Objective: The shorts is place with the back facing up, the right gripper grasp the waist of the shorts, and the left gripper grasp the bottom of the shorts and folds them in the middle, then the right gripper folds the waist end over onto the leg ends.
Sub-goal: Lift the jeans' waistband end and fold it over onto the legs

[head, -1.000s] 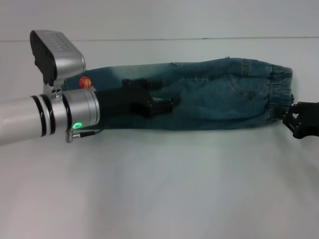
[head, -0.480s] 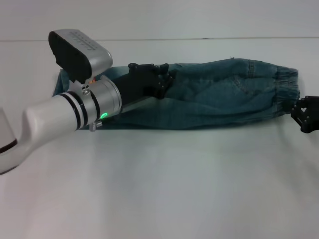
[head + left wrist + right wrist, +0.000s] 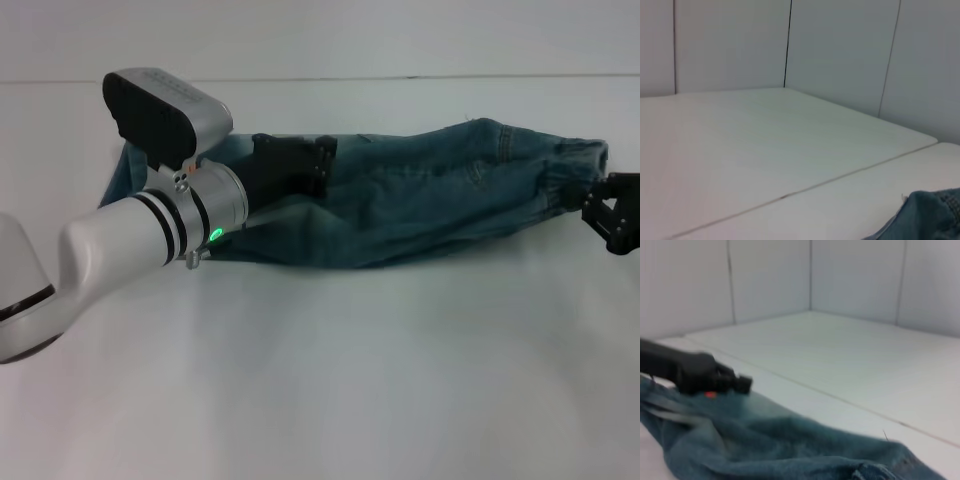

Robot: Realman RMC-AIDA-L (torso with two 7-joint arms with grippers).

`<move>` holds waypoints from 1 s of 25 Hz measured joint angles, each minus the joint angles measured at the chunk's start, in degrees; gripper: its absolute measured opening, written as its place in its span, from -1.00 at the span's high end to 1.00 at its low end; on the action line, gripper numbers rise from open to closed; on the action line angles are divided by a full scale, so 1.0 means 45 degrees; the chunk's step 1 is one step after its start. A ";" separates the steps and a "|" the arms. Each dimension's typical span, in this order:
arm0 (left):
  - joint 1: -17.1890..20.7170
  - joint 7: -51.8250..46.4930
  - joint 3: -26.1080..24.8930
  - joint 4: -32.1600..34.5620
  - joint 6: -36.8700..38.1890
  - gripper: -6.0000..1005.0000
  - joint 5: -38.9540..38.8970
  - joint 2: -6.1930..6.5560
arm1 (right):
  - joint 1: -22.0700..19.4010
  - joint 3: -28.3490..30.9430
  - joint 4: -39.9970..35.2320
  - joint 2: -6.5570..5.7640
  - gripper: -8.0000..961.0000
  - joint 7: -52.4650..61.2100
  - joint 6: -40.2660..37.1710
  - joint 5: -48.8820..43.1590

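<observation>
The shorts lie folded lengthwise into a long denim strip across the table, and they also fill the lower part of the right wrist view as shorts. The gathered waist is at the right end, slightly raised, with my right gripper shut on its edge. The leg ends are at the far left, mostly hidden behind my left arm. Over the left-middle of the strip my left gripper is nearly shut, pointing right. A corner of denim shows in the left wrist view.
The white table stretches bare in front of the shorts. A seam runs across it behind them, with a white panelled wall beyond. My left arm crosses the table's left side.
My left gripper has swung back, away from me, as its arm turned. The right gripper rose slightly, and the waist end moved right and up with it.
</observation>
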 joint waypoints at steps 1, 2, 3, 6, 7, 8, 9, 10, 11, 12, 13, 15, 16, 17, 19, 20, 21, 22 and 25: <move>-0.0002 -0.0002 0.0057 -0.0076 -0.0011 0.90 -0.0061 0.0000 | 0.0014 -0.0004 -0.0227 0.0014 0.78 0.0129 -0.0236 0.0005; -0.0001 -0.0002 0.0085 -0.0144 -0.0014 0.93 -0.0094 0.0000 | 0.0055 -0.0010 -0.0501 0.0032 0.78 0.0316 -0.0545 0.0021; 0.0001 -0.0002 0.0086 -0.0208 -0.0018 0.96 -0.0119 0.0000 | 0.0105 -0.0024 -0.0741 0.0051 0.79 0.0447 -0.0768 0.0039; 0.0004 -0.0066 0.0106 -0.0433 -0.0023 0.99 -0.0145 0.0000 | 0.0304 -0.0235 -0.1411 0.0081 0.78 0.0900 -0.1382 0.0243; 0.0011 -0.0139 0.0138 -0.0512 -0.0026 0.99 -0.0151 0.0000 | 0.0399 -0.0374 -0.1626 0.0081 0.78 0.1038 -0.1514 0.0362; 0.0024 -0.0210 0.0166 -0.0557 -0.0028 0.99 -0.0155 0.0000 | 0.0471 -0.0517 -0.1820 0.0081 0.78 0.1152 -0.1602 0.0475; 0.0036 -0.0257 0.0194 -0.0607 -0.0026 0.99 -0.0157 0.0000 | 0.0558 -0.0696 -0.2046 0.0079 0.78 0.1278 -0.1686 0.0605; 0.0060 -0.0317 0.0229 -0.0689 -0.0008 0.99 -0.0160 -0.0001 | 0.0644 -0.0908 -0.2280 0.0078 0.79 0.1412 -0.1746 0.0769; 0.0073 -0.0337 0.0250 -0.0750 0.0026 0.99 -0.0163 0.0000 | 0.0735 -0.1158 -0.2520 0.0075 0.79 0.1543 -0.1786 0.0948; 0.0080 -0.0343 0.0284 -0.0822 0.0060 0.99 -0.0164 0.0000 | 0.0847 -0.1422 -0.2725 0.0063 0.79 0.1693 -0.1796 0.1152; 0.0080 -0.0344 0.0337 -0.0889 0.0100 0.99 -0.0166 0.0000 | 0.0979 -0.1638 -0.2863 0.0048 0.79 0.1826 -0.1776 0.1325; 0.0100 -0.0345 0.0459 -0.1012 0.0220 0.99 -0.0169 0.0001 | 0.1500 -0.1999 -0.3022 -0.0018 0.79 0.2057 -0.1664 0.1527; 0.0124 -0.0345 0.0522 -0.1046 0.0333 0.99 -0.0170 0.0000 | 0.1719 -0.2076 -0.3030 -0.0031 0.79 0.2120 -0.1596 0.1527; 0.0169 -0.0346 0.0567 -0.1068 0.0493 0.99 -0.0172 0.0000 | 0.2002 -0.2155 -0.3034 -0.0042 0.79 0.2194 -0.1530 0.1443; 0.0313 -0.0346 0.0619 -0.1094 0.0917 0.99 -0.0174 0.0000 | 0.2690 -0.2442 -0.3015 -0.0048 0.79 0.2364 -0.1159 0.1124; 0.0410 -0.0345 0.0598 -0.1091 0.1126 0.99 -0.0178 0.0001 | 0.3007 -0.2677 -0.2966 -0.0049 0.79 0.2433 -0.0900 0.0945; 0.0530 -0.0338 0.0564 -0.1080 0.1352 0.99 -0.0179 -0.0001 | 0.3232 -0.2862 -0.2932 -0.0049 0.79 0.2487 -0.0717 0.0808; 0.0636 -0.0317 0.0495 -0.1053 0.1537 0.99 -0.0184 0.0001 | 0.3500 -0.3153 -0.2890 -0.0050 0.80 0.2562 -0.0391 0.0640; 0.1023 -0.0132 -0.0048 -0.0985 0.2010 0.99 -0.0195 -0.0002 | 0.4212 -0.3954 -0.2645 -0.0050 0.79 0.2675 0.0278 0.0326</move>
